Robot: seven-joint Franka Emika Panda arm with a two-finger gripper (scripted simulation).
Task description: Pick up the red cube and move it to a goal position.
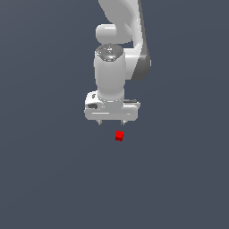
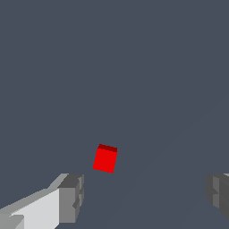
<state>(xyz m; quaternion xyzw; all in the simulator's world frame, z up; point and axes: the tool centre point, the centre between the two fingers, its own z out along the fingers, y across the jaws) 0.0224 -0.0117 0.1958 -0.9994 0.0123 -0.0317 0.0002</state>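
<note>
Sitting alone just below the exterior view's centre, the small bright red matte cube lies free on the flat dark grey floor; the white two-fingered gripper hangs above it, fingers spread wide, seemingly to straddle it.
</note>
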